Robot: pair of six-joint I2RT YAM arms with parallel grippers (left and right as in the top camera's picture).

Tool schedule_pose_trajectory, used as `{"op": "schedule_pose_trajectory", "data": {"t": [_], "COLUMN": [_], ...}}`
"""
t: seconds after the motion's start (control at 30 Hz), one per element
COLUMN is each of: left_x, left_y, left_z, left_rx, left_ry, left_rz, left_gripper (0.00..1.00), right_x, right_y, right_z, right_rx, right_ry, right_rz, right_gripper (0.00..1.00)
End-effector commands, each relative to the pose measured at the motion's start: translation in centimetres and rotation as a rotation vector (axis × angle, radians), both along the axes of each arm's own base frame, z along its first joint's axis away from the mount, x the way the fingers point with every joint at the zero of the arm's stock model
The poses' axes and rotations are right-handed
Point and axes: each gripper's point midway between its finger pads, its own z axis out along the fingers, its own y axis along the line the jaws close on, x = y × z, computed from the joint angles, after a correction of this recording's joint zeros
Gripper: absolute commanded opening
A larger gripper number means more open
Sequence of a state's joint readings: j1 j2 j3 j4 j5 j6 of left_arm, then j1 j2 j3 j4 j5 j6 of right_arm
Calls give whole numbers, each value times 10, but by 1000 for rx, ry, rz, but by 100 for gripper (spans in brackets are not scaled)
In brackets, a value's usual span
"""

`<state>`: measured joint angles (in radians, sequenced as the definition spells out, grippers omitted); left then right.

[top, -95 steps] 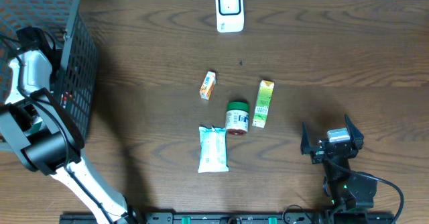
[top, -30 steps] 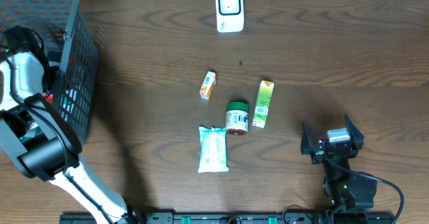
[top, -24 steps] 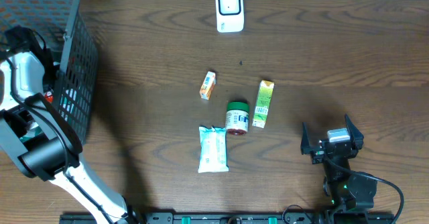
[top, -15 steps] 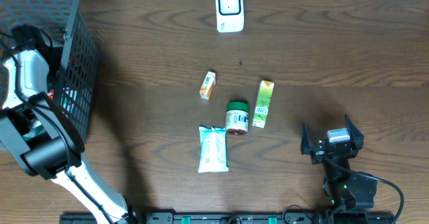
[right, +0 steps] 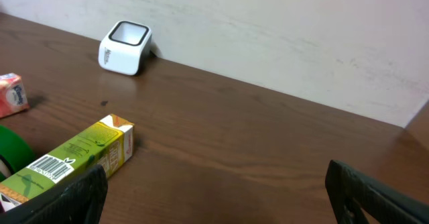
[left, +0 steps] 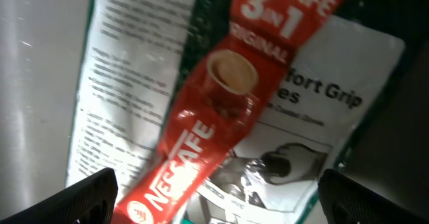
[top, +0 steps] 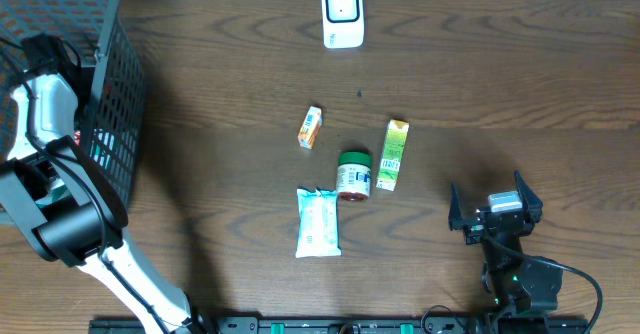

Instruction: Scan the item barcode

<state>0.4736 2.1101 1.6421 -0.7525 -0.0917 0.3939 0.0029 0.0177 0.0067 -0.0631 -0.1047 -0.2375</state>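
Left arm (top: 45, 104) reaches into the basket (top: 112, 104) at the table's (top: 520, 84) far left corner.

Left gripper (left: 214, 198): fingers wide apart, gripping nothing. It hangs over a red Nescafé sachet (left: 221, 96), which lies diagonally on a white pack (left: 315, 127) inside the basket. Contact with the sachet: cannot tell.

Scanner (top: 341, 13) stands at the far edge, centre.

Mid-table, four items, none held:
- small orange box (top: 311, 127), farthest back
- green carton (top: 392, 155) on its side, barcode visible in the right wrist view
- green-lidded jar (top: 353, 175) just left of the carton
- white pouch (top: 318, 222), closest to the near edge

Right gripper (top: 492, 210): fingers wide apart, empty. It sits toward the near edge, right of the carton, facing the scanner.
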Motion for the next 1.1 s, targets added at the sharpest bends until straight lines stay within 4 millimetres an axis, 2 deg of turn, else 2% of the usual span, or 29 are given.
{"op": "schedule_pose_trajectory", "data": {"t": [0.0, 0.2, 0.27, 0.37, 0.5, 0.6, 0.77, 1.07], "left_x": [-11, -13, -12, -21, -24, -19, 0, 4], "left_y": [7, 14, 21, 42, 49, 49, 33, 36], "left_z": [-22, -37, -35, -29, -28, -23, -3, 43], "left_rx": [36, 43, 63, 152, 153, 137, 31, 72], "left_ry": [81, 97, 80, 78, 65, 36, -61, -152], "left_rz": [4, 34, 65, 195, 235, 243, 210, 212], "left_gripper": [96, 96, 96, 96, 96, 96, 96, 96], "right_x": [0, 0, 0, 0, 0, 0, 0, 0], "right_y": [1, 1, 1, 1, 1, 1, 1, 1], "right_z": [-1, -1, -1, -1, -1, -1, -1, -1], "right_rx": [13, 13, 13, 13, 13, 13, 13, 13], "right_ry": [2, 3, 3, 3, 3, 3, 2, 3], "right_rz": [2, 2, 2, 2, 2, 2, 2, 2], "right_gripper": [99, 99, 99, 99, 99, 99, 99, 99]}}
